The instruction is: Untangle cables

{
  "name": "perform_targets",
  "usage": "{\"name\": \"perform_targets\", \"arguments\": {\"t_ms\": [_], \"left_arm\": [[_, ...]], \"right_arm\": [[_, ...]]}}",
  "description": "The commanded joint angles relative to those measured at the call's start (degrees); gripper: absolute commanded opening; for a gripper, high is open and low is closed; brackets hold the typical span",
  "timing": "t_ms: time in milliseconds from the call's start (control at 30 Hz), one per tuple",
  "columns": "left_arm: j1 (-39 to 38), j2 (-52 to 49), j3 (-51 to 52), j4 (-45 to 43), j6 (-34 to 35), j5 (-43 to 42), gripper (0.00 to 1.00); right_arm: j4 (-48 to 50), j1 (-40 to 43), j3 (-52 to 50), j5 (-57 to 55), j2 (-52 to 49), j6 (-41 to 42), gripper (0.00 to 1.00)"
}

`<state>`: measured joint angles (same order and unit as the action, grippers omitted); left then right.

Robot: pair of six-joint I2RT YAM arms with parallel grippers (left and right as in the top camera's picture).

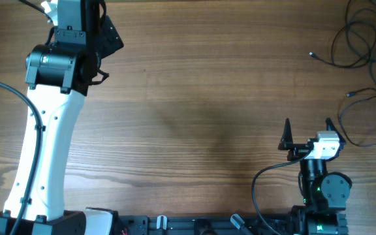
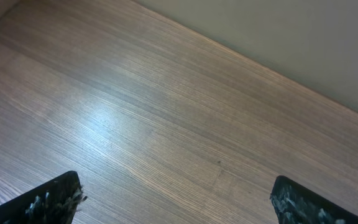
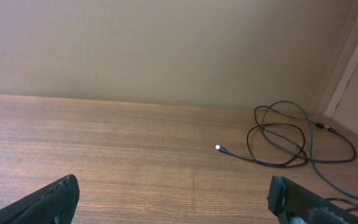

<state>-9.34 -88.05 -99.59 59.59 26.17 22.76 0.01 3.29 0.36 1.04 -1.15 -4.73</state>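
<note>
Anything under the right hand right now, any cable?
Inside the open right hand, only bare brown wooden table shows. The thin black cables lie beyond it, one strand passing close to the hand. The table directly beneath the hand's own body is covered.

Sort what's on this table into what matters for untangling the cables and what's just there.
For the job:
thin black cable with a tiny plug tip, looped near the table's far right corner
second thin black cable, nearer the right arm
left end effector and right end effector, both open, empty

Just there:
thick black cord running from the right arm
brown wooden table
</note>
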Motion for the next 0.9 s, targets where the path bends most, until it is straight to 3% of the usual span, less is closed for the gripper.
{"name": "perform_targets", "arguments": {"t_ms": [0, 100, 167, 300, 400, 633, 767, 867], "left_arm": [[-0.13, 0.22, 0.35, -0.48, -0.98, 2.19, 1.0], [0.5, 1.75, 0.37, -6.38, -1.05, 2.4, 1.0], [0.61, 4.04, 0.37, -12.83, -9.99, -4.5, 1.0], [0.61, 12.35, 6.34, -21.29, -20.9, -14.45, 1.0], [0.72, 19.5, 15.82, -26.25, -21.05, -14.53, 1.0], [1.88, 49.7, 57.83, -47.01, -17.99, -15.47, 1.0], [1.86, 62.49, 75.14, -50.21, -17.7, -15.54, 1.0], [3.15, 73.09, 86.84, -52.17, -10.64, -16.35, 1.0]], "right_arm": [[0.15, -0.22, -0.02, 0.31, 0.57, 0.61, 1.0], [0.15, -0.22, 0.0, 0.31, 0.57, 0.61, 1.0], [0.15, -0.22, -0.02, 0.31, 0.57, 0.61, 1.0], [0.15, -0.22, -0.02, 0.31, 0.57, 0.61, 1.0], [0.15, -0.22, 0.0, 0.28, 0.57, 0.61, 1.0], [0.15, -0.22, -0.02, 0.31, 0.57, 0.63, 1.0], [0.15, -0.22, 0.0, 0.31, 0.57, 0.61, 1.0], [0.15, -0.22, 0.0, 0.31, 0.57, 0.61, 1.0]]}}
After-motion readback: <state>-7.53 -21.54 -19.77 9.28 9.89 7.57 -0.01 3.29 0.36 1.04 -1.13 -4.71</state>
